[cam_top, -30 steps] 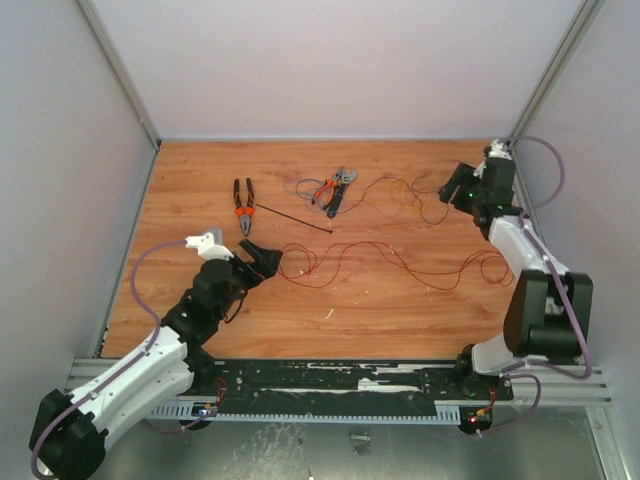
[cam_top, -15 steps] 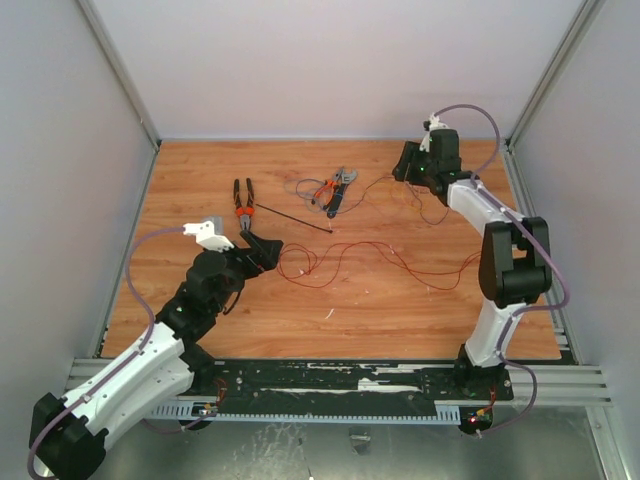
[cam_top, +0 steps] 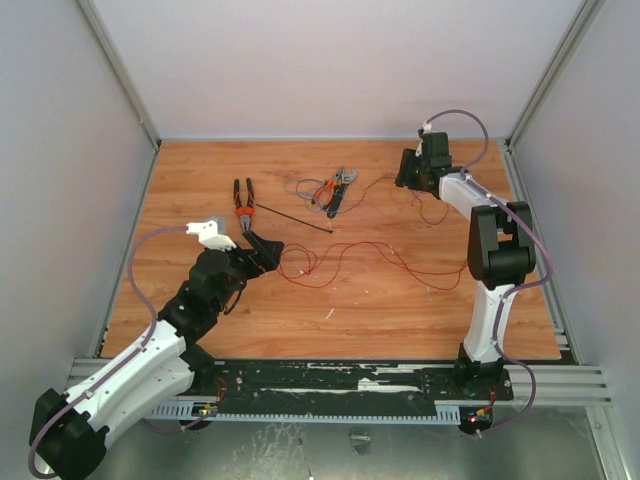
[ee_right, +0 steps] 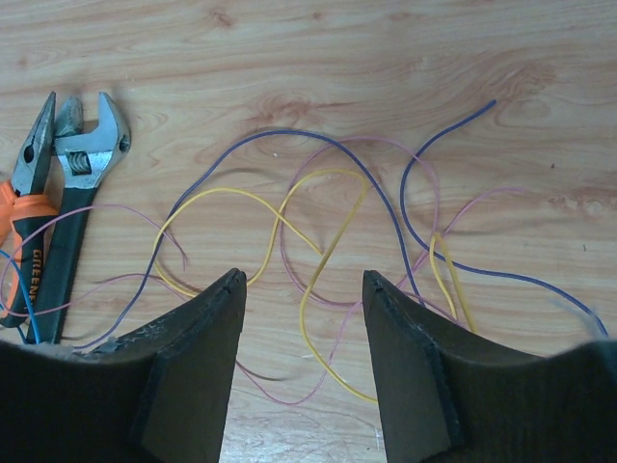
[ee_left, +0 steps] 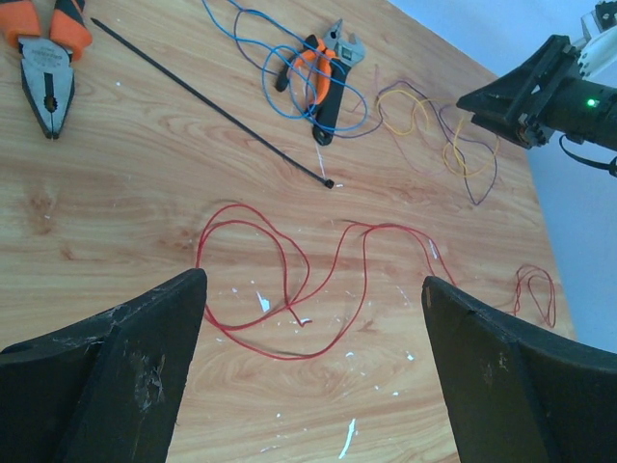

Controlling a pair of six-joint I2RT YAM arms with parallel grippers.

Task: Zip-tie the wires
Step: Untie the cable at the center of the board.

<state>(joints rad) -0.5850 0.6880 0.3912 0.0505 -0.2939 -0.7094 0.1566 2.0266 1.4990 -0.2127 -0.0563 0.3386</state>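
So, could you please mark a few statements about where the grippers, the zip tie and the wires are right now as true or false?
1. The zip tie lies straight on the table, in neither gripper. True.
2. The left gripper is shut on the red wire. False: its jaws stand wide open and empty, and the red wire lies on the table ahead of it.
3. The right gripper hangs over the yellow wire. True.
4. The zip tie is looped round the wires. False: it is straight and encircles nothing.
5. The adjustable wrench lies by the arm bases. False: it lies on the far part of the table, near the right gripper.
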